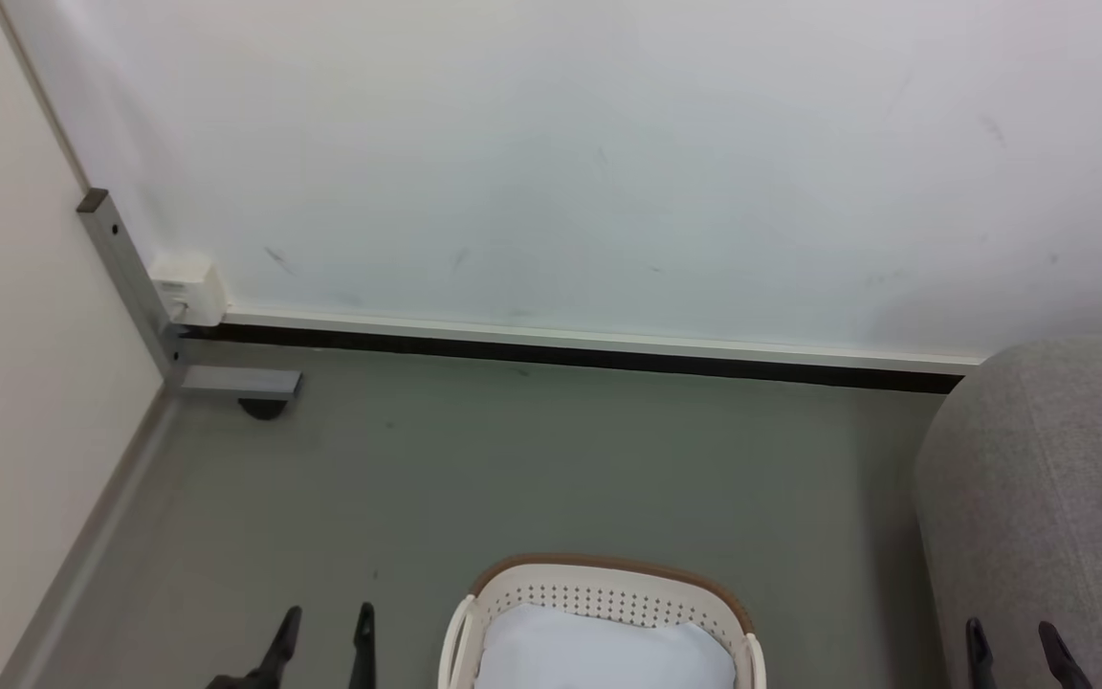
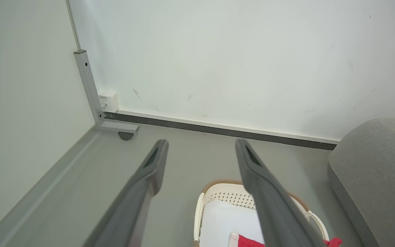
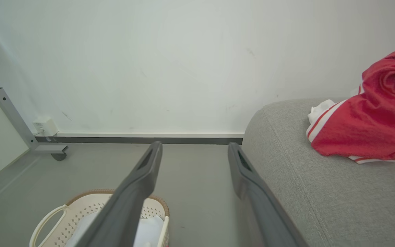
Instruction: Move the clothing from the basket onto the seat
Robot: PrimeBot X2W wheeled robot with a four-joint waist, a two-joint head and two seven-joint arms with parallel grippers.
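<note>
jaws both gape wide and empty, open floor point(image 1: 838, 536) between basket point(image 1: 608, 566) rim and seat point(image 1: 1010, 478) edge

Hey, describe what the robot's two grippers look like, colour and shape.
The left gripper and right gripper look alike. Each has two long, slim, matte dark grey fingers with rounded tips and a narrow, darker elongated recess on the inner side near each tip.

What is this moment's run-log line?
left claw open, empty | right claw open, empty | one red-and-white garment on grey fabric sofa | another red garment in white perforated plastic basket
</note>
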